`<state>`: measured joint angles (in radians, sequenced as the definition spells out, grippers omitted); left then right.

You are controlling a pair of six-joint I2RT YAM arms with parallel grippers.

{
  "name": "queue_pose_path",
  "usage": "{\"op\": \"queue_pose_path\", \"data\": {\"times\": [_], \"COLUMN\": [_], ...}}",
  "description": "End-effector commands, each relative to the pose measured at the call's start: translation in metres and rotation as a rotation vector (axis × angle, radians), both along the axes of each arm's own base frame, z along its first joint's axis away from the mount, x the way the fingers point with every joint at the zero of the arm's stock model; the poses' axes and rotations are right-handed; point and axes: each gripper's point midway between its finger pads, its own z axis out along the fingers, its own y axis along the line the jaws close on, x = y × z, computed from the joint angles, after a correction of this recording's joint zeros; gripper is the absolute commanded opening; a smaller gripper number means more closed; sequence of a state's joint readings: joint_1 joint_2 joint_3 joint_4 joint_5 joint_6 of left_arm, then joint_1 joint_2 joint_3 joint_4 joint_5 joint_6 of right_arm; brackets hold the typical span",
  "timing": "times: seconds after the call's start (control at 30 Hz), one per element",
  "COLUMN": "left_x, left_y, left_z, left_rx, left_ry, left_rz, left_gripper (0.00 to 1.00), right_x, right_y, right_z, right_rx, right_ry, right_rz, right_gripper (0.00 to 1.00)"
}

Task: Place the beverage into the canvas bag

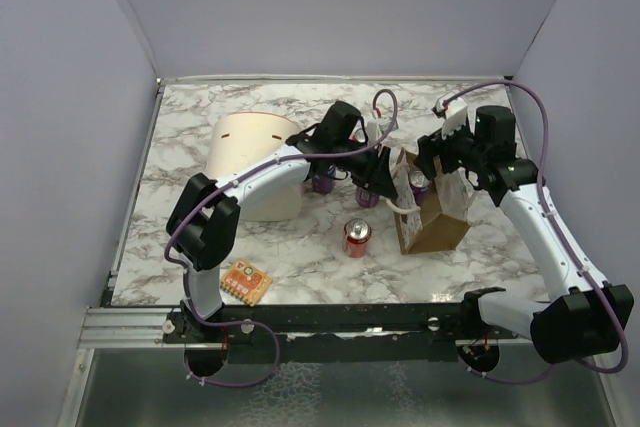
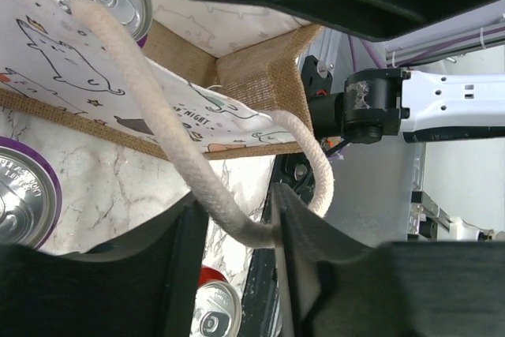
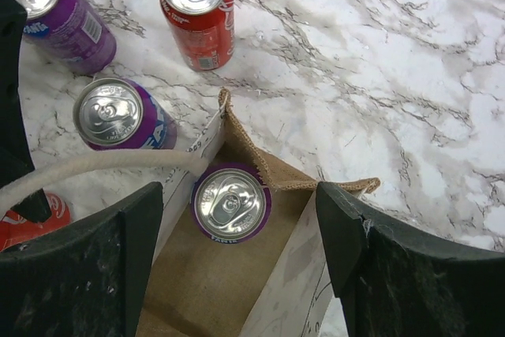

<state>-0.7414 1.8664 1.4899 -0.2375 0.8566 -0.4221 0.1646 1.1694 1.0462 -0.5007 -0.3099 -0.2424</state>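
The tan canvas bag stands open at centre right, with a purple can upright inside it. The right wrist view shows that can on the bag's brown floor. My right gripper hovers over the bag's mouth, open and empty. My left gripper is at the bag's left rim. In its wrist view the jaws stand partly apart and the whitish rope handle runs between them and hooks round one finger. A red can stands left of the bag.
Two more purple cans stand under the left arm. A large cream tub sits at the left. An orange packet lies near the front edge. Grey walls close in the table on three sides.
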Motion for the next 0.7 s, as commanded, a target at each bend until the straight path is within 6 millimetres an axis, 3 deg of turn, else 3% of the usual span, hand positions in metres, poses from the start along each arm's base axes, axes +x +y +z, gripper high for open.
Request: {"op": "queue_pose_path", "data": {"times": [0.0,0.3,0.43,0.53,0.67], "left_x": [-0.006,-0.017,-0.024,-0.022,-0.003], "left_y": [0.002,0.019,0.038,0.057,0.095], "left_z": [0.033,0.059,0.080,0.090,0.102], "left_rx": [-0.068,-0.091,-0.097,-0.067,-0.011], "left_ry": [-0.086,-0.244,-0.392,-0.508,-0.641], "left_rz": [-0.033,-0.087,-0.120,-0.115,-0.042], "left_gripper": [0.45,0.82,0.96,0.99,0.99], "right_x": [-0.004,-0.013,-0.015,-0.014,-0.012], "right_y": [0.015,0.037,0.049,0.058,0.073], "right_z": [0.027,0.058,0.077,0.081,0.080], "right_rx": [0.009,0.071,0.107,0.103,0.080], "right_ry": [-0.069,-0.096,-0.109,-0.103,-0.091], "right_rz": [0.118,0.252,0.321,0.361,0.420], "right_gripper": [0.78,0.80,0.82,0.85,0.86]}}
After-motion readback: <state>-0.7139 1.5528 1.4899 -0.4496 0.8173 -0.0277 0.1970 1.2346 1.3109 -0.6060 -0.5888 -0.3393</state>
